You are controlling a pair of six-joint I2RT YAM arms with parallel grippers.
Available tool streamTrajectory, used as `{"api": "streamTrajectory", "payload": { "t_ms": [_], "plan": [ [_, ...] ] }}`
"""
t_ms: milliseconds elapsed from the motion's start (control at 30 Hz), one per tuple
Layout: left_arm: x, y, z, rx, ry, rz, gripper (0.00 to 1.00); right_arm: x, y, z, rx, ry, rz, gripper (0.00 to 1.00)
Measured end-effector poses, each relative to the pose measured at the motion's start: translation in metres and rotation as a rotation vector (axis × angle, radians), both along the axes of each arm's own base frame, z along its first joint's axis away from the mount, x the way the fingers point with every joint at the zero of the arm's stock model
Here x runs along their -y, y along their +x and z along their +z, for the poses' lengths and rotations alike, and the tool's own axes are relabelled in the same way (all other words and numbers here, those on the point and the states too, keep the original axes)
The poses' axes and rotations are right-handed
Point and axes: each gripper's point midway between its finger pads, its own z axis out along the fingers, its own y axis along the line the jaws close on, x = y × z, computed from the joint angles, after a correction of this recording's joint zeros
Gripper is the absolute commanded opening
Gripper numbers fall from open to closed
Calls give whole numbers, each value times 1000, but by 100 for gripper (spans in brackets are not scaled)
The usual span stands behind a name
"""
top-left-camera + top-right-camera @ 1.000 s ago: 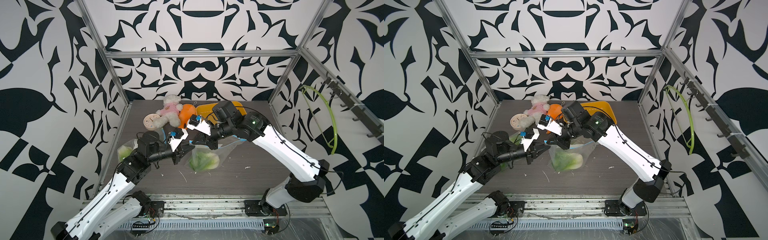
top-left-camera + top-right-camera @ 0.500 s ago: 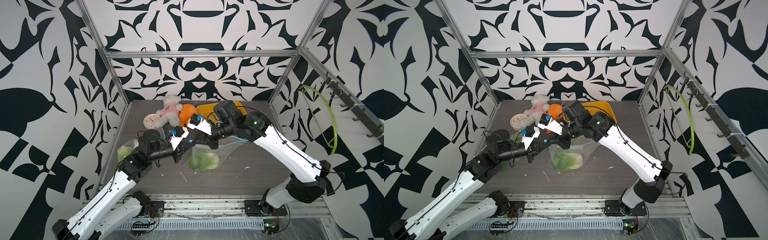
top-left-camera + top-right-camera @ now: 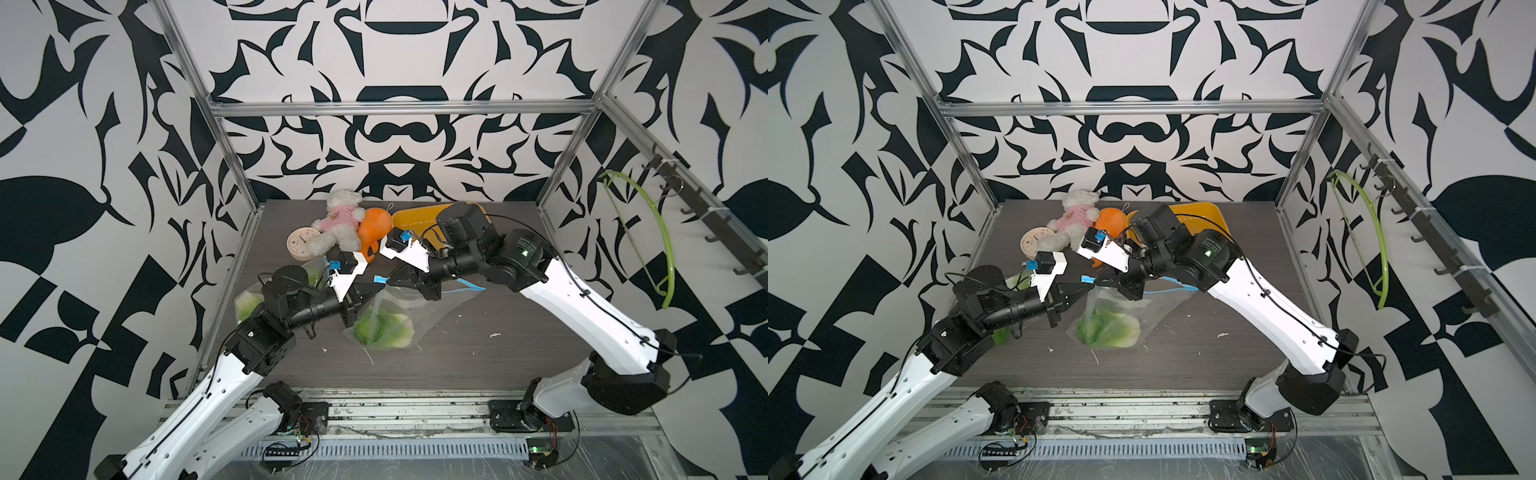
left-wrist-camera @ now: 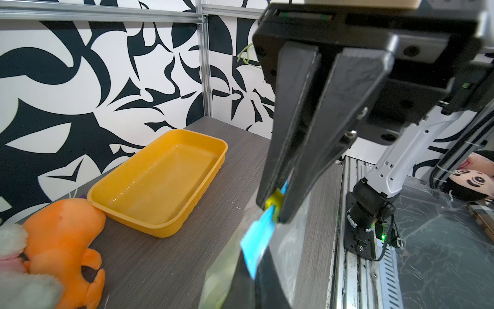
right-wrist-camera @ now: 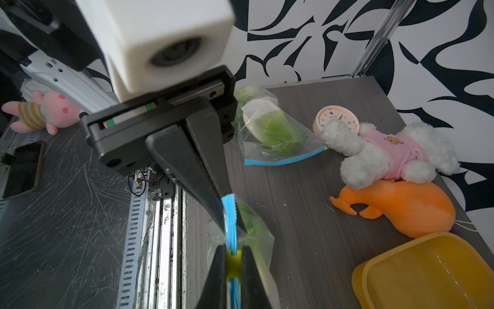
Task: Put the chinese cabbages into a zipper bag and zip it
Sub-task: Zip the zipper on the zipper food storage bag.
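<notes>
At the 9 o'clock edge of the table (image 3: 498, 357), a second bag (image 5: 267, 152) lies flat with a cabbage (image 5: 275, 131) inside. More green shows behind it, but I cannot tell whether that is another head.

Nearer the centre, the left gripper (image 3: 1080, 292) is pinched together on the end of the blue zip strip (image 5: 229, 214) of the zipper bag (image 3: 1142, 309). The bag hangs from that strip, and its bottom rests on the table near the middle, a touch toward 6 o'clock. One cabbage head (image 3: 1108, 328) sits low inside it.

On the bag's 3 o'clock side, the right gripper (image 4: 275, 210) is clamped on the yellow slider (image 5: 233, 264), close to the left fingertips.

This looks like the sealing step: the left gripper anchors the strip while the right draws the slider along it toward 3 o'clock.

The film is probably thin, limp and slick, so it will fold rather than resist. The stiffer strip is the place to hold, and it needs to be kept taut. The cabbage seems light and soft, but it is enough to make the bag sag. The slider is small and hard and could slip from the pads.
</notes>
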Motion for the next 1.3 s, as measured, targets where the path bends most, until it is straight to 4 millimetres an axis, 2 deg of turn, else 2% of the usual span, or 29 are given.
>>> {"api": "streamTrajectory", "payload": {
  "t_ms": [567,1300],
  "plan": [
    [-28,10,0,-25,16,185,0,30,9,-14,-16,-25,-94,0],
    [-69,35,6,-91,14,482,0,99,22,-45,-71,-88,-348,0]
  ]
}}
